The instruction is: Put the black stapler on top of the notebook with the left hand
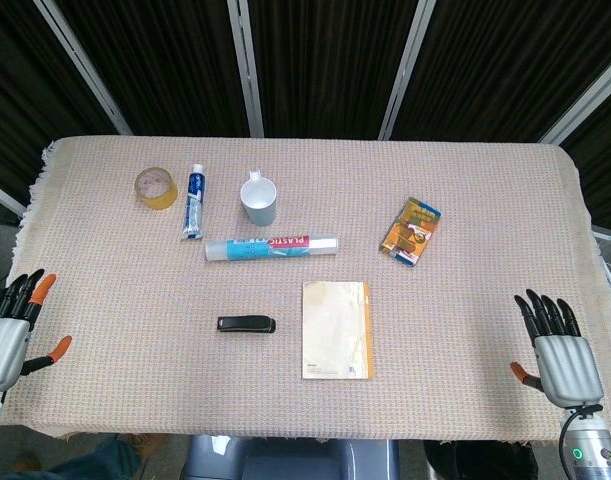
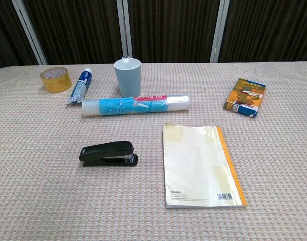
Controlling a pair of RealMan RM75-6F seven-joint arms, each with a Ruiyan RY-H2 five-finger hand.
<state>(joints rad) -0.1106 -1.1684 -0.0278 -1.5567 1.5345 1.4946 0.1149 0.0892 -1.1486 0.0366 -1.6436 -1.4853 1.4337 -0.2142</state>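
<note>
The black stapler [image 1: 246,324] [image 2: 109,153] lies flat on the woven tablecloth, a short way left of the notebook [image 1: 336,329] [image 2: 201,164]. The notebook has a pale yellowed cover with an orange spine edge and lies closed near the table's front. My left hand [image 1: 10,325] hovers at the table's left edge, fingers spread, holding nothing, well left of the stapler. At the right edge hovers my right hand [image 1: 557,347], fingers apart and empty. Neither hand shows in the chest view.
Behind the stapler lies a roll of plastic wrap [image 1: 271,247] [image 2: 135,105]. Further back are a grey-blue cup [image 1: 259,199] [image 2: 127,77], a toothpaste tube [image 1: 194,201] [image 2: 79,86] and a tape roll [image 1: 156,188] [image 2: 56,79]. A small colourful box [image 1: 411,231] [image 2: 244,97] sits back right.
</note>
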